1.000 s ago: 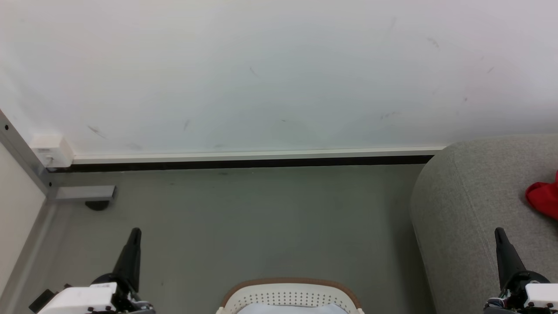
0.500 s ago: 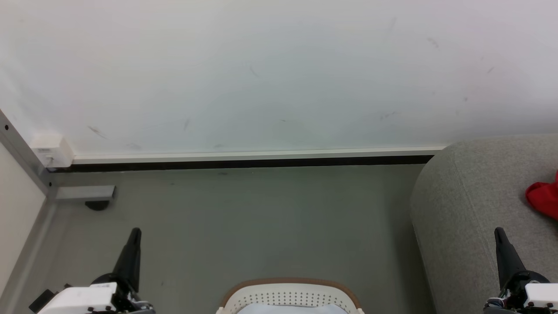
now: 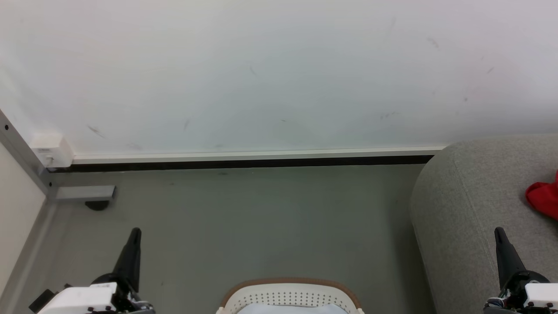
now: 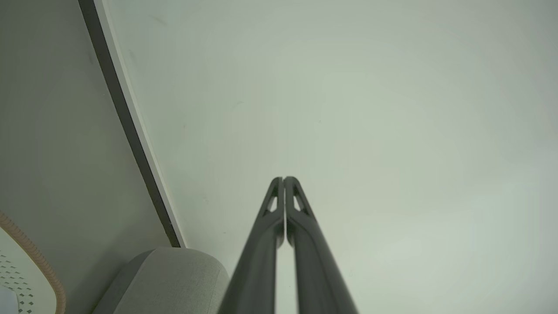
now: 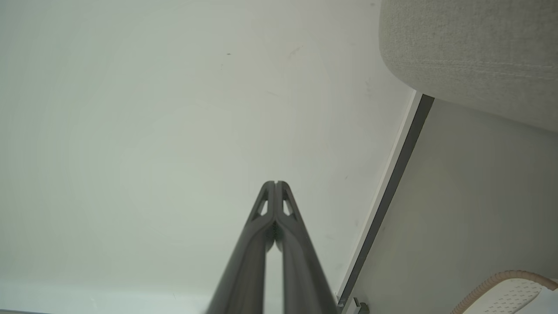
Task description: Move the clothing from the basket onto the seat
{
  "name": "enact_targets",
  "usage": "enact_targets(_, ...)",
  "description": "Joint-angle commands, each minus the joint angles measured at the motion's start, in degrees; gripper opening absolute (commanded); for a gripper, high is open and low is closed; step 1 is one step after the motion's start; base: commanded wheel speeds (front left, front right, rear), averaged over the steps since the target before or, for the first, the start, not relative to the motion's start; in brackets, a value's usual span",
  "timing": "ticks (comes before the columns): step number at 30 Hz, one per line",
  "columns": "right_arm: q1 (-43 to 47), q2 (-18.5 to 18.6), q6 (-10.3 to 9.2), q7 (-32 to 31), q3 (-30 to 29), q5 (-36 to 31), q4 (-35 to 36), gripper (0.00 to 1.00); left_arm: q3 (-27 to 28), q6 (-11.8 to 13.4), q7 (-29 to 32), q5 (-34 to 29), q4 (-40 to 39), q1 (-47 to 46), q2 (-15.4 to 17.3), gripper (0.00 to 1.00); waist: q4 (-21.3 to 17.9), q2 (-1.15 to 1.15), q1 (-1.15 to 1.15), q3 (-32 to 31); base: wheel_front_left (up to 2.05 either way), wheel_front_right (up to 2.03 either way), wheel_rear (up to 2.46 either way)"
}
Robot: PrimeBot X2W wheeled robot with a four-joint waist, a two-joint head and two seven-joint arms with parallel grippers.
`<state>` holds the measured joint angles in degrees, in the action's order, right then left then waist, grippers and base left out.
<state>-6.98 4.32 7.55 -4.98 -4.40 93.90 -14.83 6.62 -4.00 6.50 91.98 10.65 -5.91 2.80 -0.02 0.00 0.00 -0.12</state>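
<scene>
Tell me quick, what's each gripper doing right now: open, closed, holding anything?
Left gripper: closed, holding nothing.
Right gripper: closed, holding nothing.

I've got grey floor [image 3: 261,218]. The basket [image 3: 290,282] sits on it bottom centre, white cloth [image 3: 290,309] inside. The seat [image 3: 471,196] stands on it at right, apart from the basket. On the seat top: red garment [image 3: 542,198], cut by frame edge. Far left on floor: metal foot [image 3: 85,192].
</scene>
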Motion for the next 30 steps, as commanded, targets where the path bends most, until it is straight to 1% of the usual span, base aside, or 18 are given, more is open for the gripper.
enact_targets(1,-0.39,0.59,-0.12,0.15,0.0,0.81,0.25,0.0,0.16,-0.25,0.24,0.69,-0.19,-0.52,0.12,0.0,0.0,0.0,0.0,0.0,0.0,0.0,0.0)
enact_targets(30,-0.29,0.97,-0.12,0.73,0.74,1.17,0.31,0.0,0.15,-0.25,0.23,0.7,-0.18,-0.51,0.12,0.0,0.0,0.0,0.0,0.0,0.0,0.0,0.0)
